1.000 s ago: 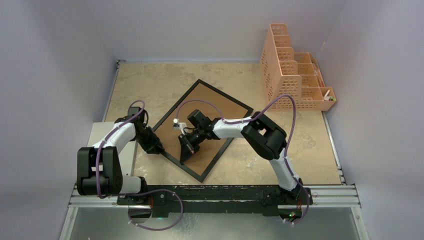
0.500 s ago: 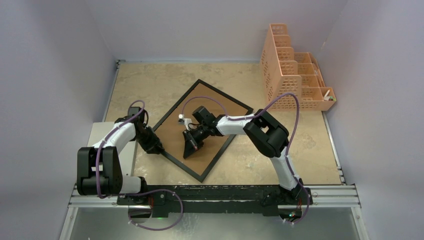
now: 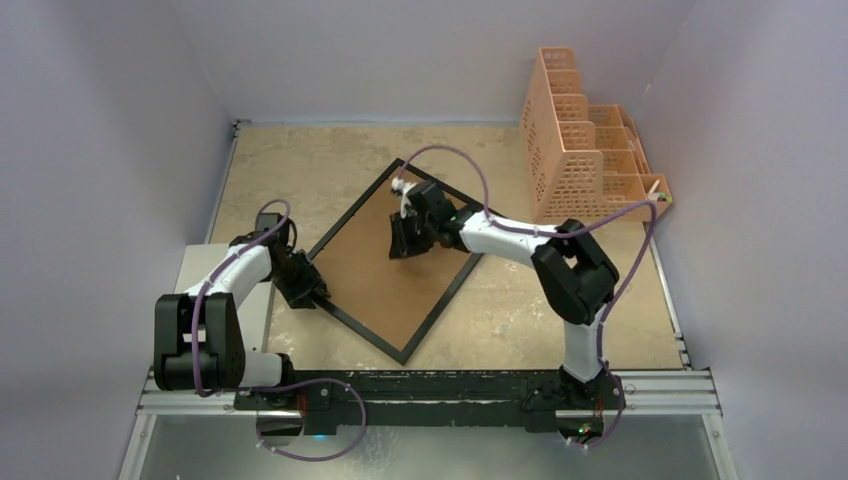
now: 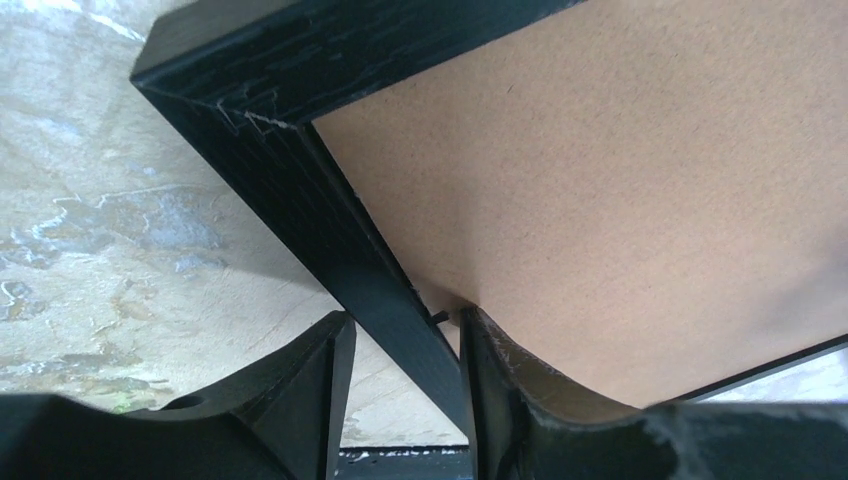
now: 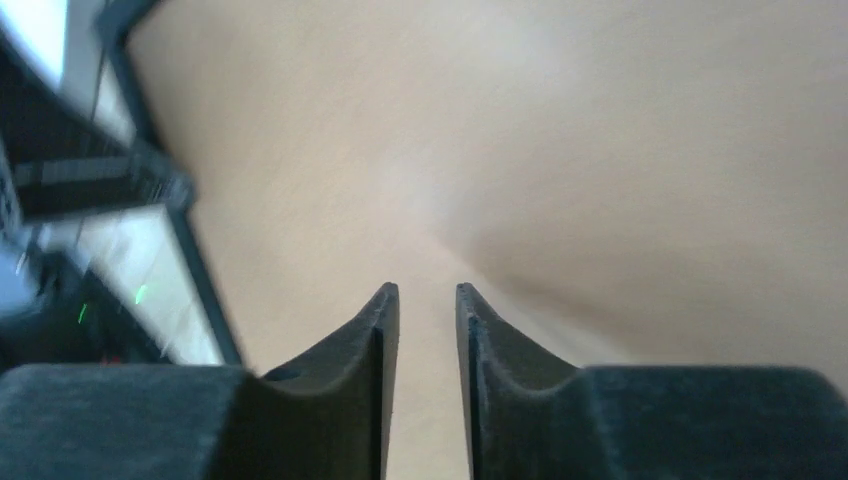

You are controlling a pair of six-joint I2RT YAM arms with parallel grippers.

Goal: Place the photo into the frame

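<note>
The frame (image 3: pixel 352 200) lies face down on the table, turned like a diamond, with its brown board back (image 3: pixel 385 285) facing up. The photo is hidden or out of view. My left gripper (image 3: pixel 312 296) sits at the frame's left edge. In the left wrist view the left gripper (image 4: pixel 405 322) is open astride the black frame rail (image 4: pixel 300 190), one finger on the table side and one on the board side. My right gripper (image 3: pixel 404 243) hovers over the upper part of the board. In the right wrist view the right gripper (image 5: pixel 427 295) has its jaws a narrow slit apart and empty.
A peach mesh organizer (image 3: pixel 585 150) stands at the back right by the wall. A pale slab (image 3: pixel 192 272) lies at the table's left edge under the left arm. The black mounting rail (image 3: pixel 450 385) runs along the near edge. Walls close in on three sides.
My right gripper has moved from the lower middle of the board up and to the right, toward the frame's far corner. The left gripper and the frame have stayed put.
</note>
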